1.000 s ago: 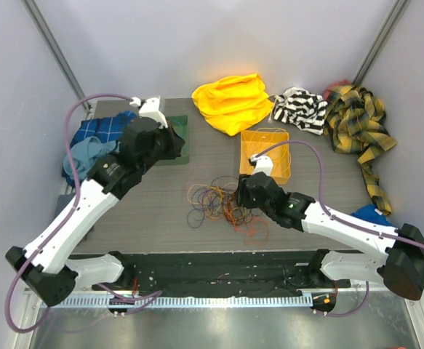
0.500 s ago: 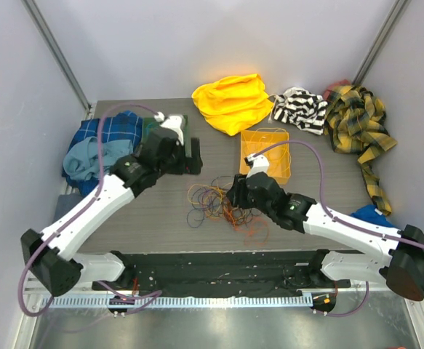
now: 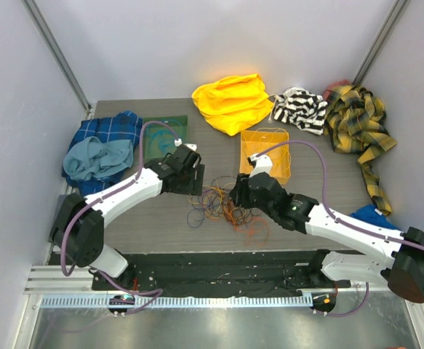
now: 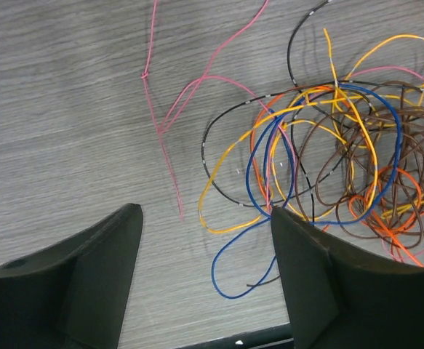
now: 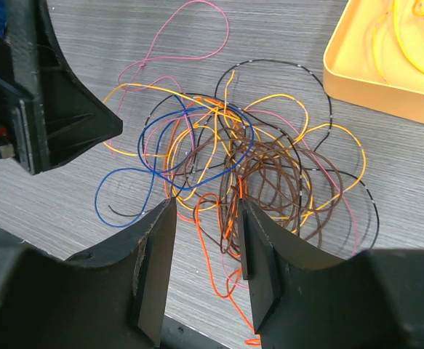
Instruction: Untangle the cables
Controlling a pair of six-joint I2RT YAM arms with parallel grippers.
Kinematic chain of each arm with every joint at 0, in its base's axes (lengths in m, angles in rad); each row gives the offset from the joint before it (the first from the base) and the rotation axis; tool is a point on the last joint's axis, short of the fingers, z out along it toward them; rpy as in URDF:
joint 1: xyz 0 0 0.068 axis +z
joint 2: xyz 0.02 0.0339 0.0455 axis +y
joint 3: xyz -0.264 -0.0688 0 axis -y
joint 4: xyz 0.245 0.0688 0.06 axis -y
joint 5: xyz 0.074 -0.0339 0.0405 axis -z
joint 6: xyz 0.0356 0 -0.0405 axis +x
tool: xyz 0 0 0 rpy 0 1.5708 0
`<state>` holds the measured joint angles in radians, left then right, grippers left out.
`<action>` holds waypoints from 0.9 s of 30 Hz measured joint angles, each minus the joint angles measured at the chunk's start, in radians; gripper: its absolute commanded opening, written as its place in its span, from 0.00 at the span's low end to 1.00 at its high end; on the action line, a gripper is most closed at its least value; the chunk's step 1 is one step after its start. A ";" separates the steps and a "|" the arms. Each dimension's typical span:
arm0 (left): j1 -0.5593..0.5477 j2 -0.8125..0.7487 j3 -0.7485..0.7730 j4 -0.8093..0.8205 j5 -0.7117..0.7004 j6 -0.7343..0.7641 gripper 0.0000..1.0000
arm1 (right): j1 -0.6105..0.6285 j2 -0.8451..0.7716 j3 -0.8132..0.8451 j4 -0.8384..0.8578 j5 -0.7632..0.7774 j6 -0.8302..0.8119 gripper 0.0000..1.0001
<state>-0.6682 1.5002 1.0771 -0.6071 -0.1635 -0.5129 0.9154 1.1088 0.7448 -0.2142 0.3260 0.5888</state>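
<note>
**Both grippers over the knot, no strand taken yet**

The cables [image 3: 221, 203] lie as one loose knot on the grey table [image 3: 146, 218], near its front edge and between the two arms. Brown, orange and yellow loops pack densest toward the right arm's side. A blue loop [image 4: 249, 182] and a pink strand [image 4: 161, 123] trail out onto bare table on the left arm's side. Just beyond the heap sits an orange tray [image 5: 372, 98] with a yellow cable in it, apart from the knot.

The left gripper [image 4: 204, 280] hangs above the pile's loose fringe, spread wide and holding nothing. The right gripper [image 5: 206, 265] hovers over the dense middle with a narrower gap. Orange and brown strands show through that gap, but nothing looks pinched.

The step in hand appears to be choosing and approaching a strand. The pink or blue one looks the easiest start, since each lies partly free. The next move likely calls for a low, precise pinch on a single thin wire. The other arm could pin the heap, and a slow pull would avoid tightening the crossings.
</note>
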 measured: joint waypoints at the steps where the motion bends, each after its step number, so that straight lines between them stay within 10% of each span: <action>1: 0.000 0.008 -0.002 0.004 0.000 -0.003 0.65 | 0.000 -0.004 -0.002 0.000 0.002 -0.001 0.47; 10: 0.000 0.106 -0.010 0.046 0.002 -0.009 0.00 | 0.000 -0.020 -0.010 -0.004 0.022 -0.005 0.47; 17: 0.000 0.070 -0.011 0.041 -0.027 -0.007 0.00 | 0.000 -0.020 -0.015 -0.004 0.031 -0.012 0.47; 27: -0.097 -0.383 0.240 0.020 -0.169 0.053 0.00 | 0.000 -0.018 -0.015 -0.003 0.032 -0.015 0.46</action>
<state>-0.7654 1.1168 1.3167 -0.5869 -0.3328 -0.4599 0.9154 1.0904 0.7300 -0.2173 0.3576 0.5735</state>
